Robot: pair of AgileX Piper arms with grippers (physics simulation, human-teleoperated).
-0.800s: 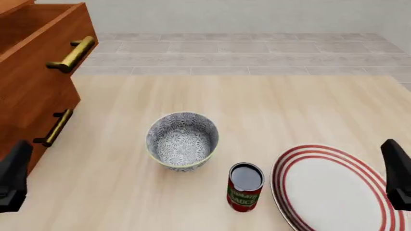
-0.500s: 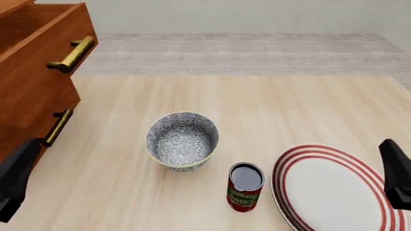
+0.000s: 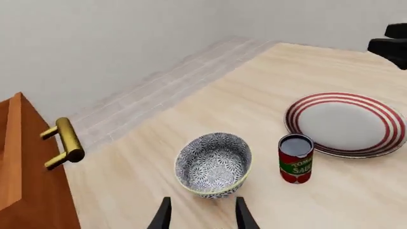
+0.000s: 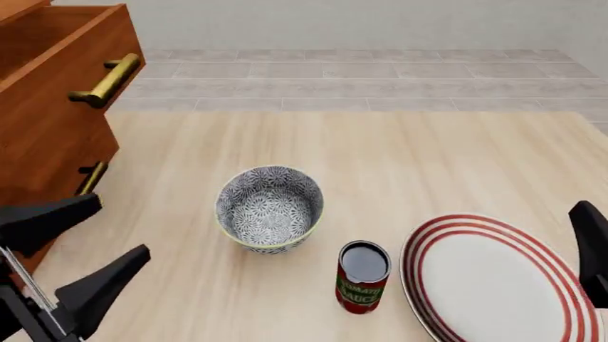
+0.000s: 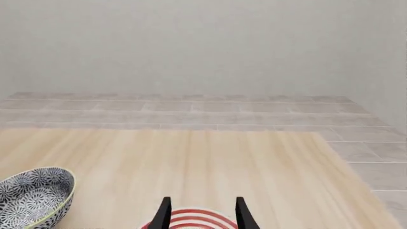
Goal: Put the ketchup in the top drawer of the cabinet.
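Observation:
The ketchup, a small red can with a green band, stands upright on the table between the bowl and the plate; it also shows in the left wrist view. At the far left is the cabinet, whose top drawer is pulled out, brass handle facing forward. My left gripper is open and empty at the front left, left of the bowl and well apart from the can. My right gripper is open and empty over the plate's edge; only a dark part of it shows at the front view's right border.
A patterned grey-white bowl stands just behind and left of the can. A white plate with red rings lies to the can's right. A lower drawer handle juts out near my left gripper.
My left gripper has swung up and right into view, its two fingers now spread and pointing toward the bowl. The right arm, can, bowl and plate have hardly moved.

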